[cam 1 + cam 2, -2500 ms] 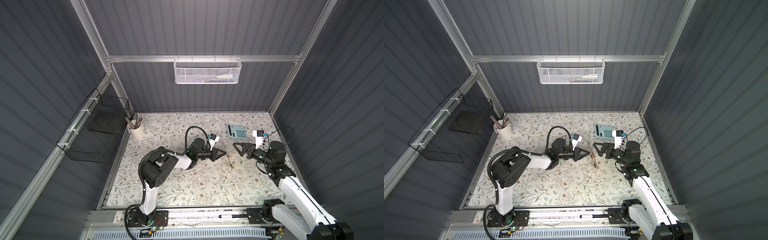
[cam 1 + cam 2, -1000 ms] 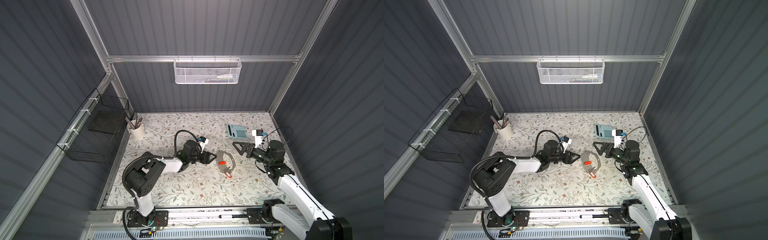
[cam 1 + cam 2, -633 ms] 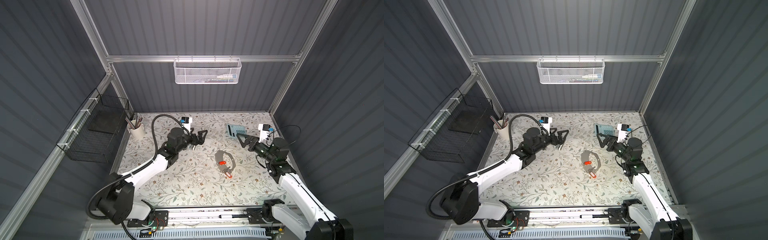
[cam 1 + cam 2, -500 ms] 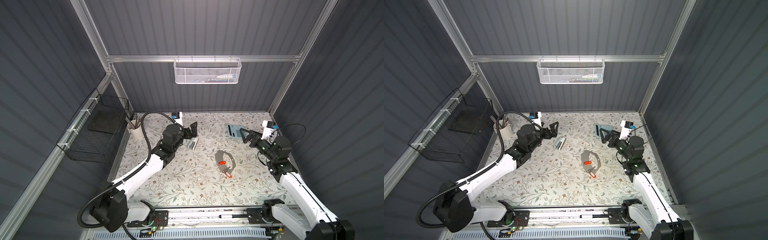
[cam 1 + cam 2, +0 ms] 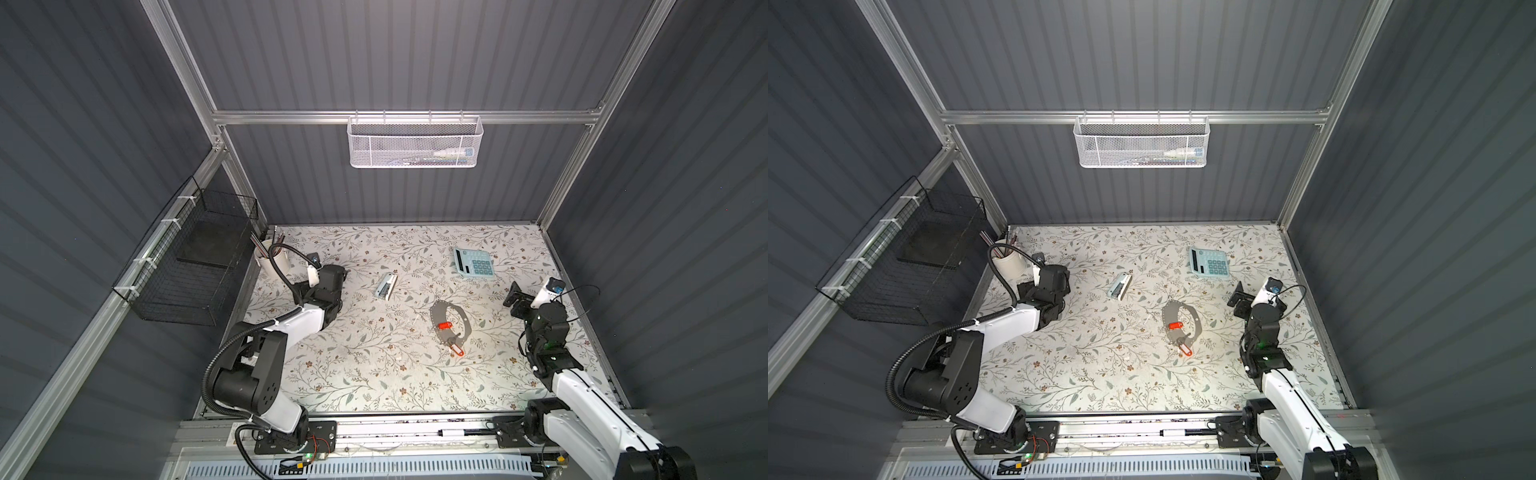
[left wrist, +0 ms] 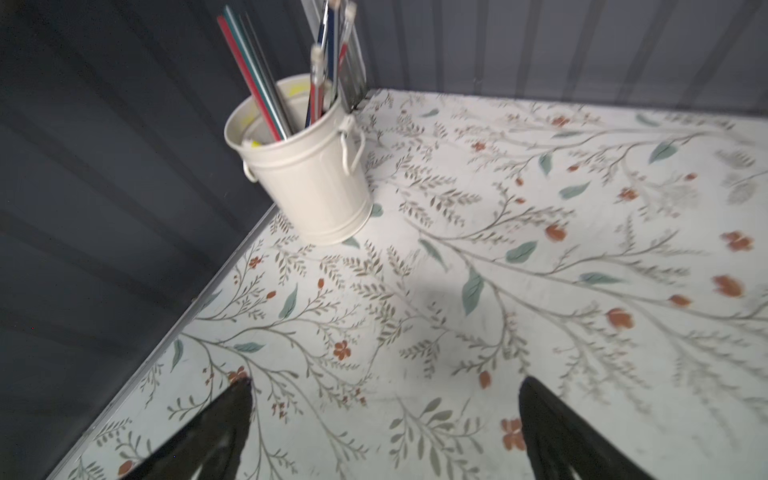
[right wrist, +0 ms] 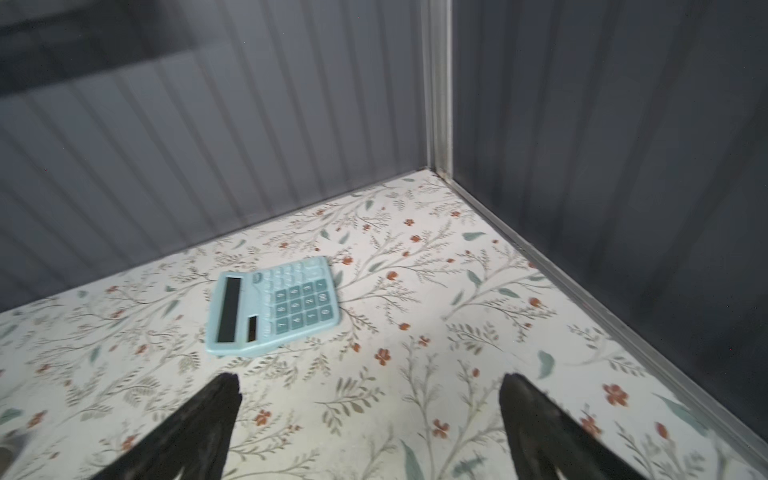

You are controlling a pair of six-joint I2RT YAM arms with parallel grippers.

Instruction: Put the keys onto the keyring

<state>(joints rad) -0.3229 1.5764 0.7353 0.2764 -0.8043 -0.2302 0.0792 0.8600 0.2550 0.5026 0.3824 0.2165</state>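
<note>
The gray keyring (image 5: 436, 312) (image 5: 1168, 313) lies flat on the floral table, right of the middle, in both top views. One red-orange key (image 5: 444, 325) (image 5: 1175, 326) lies across its opening. A second key (image 5: 457, 351) (image 5: 1186, 351) sticks out from its near rim. My left gripper (image 6: 384, 384) is open and empty over bare table, far to the left by the pen cup. At the right edge my right gripper (image 5: 515, 300) (image 5: 1238, 304) (image 7: 370, 384) is open and empty, facing the calculator. Neither gripper touches the keyring.
A pale blue stapler (image 5: 385, 286) (image 5: 1119, 286) lies left of the keyring. A blue calculator (image 5: 473, 262) (image 7: 272, 305) sits at the back right. A cream pen cup (image 5: 272, 259) (image 6: 303, 174) stands in the back left corner. A black wire basket (image 5: 195, 266) hangs on the left wall.
Both grippers have drawn back from the middle, leaving the keyring with its keys on the table. The left gripper opened and its arm folded back beside the pen cup; the right retreated to the right edge.
</note>
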